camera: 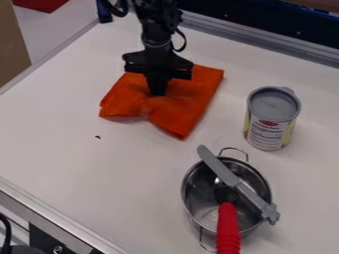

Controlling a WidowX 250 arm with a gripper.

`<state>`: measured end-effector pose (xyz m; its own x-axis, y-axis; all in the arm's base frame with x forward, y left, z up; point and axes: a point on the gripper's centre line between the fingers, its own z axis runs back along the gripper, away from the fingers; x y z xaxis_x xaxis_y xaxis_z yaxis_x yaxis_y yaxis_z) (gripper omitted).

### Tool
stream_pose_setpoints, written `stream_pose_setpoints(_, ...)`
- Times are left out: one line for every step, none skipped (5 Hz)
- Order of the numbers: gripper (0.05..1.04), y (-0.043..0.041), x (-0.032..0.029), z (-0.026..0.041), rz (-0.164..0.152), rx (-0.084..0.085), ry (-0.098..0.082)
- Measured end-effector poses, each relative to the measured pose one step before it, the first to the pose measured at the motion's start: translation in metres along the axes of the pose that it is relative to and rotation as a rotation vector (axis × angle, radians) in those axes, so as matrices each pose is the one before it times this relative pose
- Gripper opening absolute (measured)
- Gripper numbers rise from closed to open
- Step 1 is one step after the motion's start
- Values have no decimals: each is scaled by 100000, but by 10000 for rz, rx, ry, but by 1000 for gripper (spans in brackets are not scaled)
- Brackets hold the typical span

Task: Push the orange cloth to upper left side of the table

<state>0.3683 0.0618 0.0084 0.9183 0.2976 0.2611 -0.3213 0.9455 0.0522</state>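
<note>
Your gripper (157, 93) is closed, tips down on the orange cloth (193, 96). Nearest, you've got a metal pot (190, 200) with a red-handled spoon (228, 225) and grey knife (221, 169), then a can (268, 126), then the cloth, toward the table's (73, 144) upper left corner.

I look down on a white table (99, 173) with metal strips along its edges. On its upper part an orange cloth (192, 94) lies rumpled, its edges folded unevenly. To the right of the cloth, apart from it, I see a can (268, 129) with a grey top standing upright. Nearer the camera, a steel pot (185, 191) with wire loop handles sits below the can. A small dark speck (98, 137) lies left of the pot.
</note>
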Motion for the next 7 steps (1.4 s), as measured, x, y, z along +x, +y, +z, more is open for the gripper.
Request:
stream_pose_setpoints(52, -546, 1149, -230, -194, 179, -203)
stream_pose_setpoints(52, -420, 753, -195, -364, 176, -74)
stream_pose_setpoints(52, -106, 278, -116, -220, 8, -4)
stream_pose_setpoints(58, -122, -148, 40, -234, -88, 45)
stream_pose_setpoints(118, 13, -301, 64, -32, -1, 161)
stream_pose_setpoints(288, 666, -236, 383, 820, -273, 629)
stream_pose_setpoints(544, 279, 50, 252, 712, 86, 125)
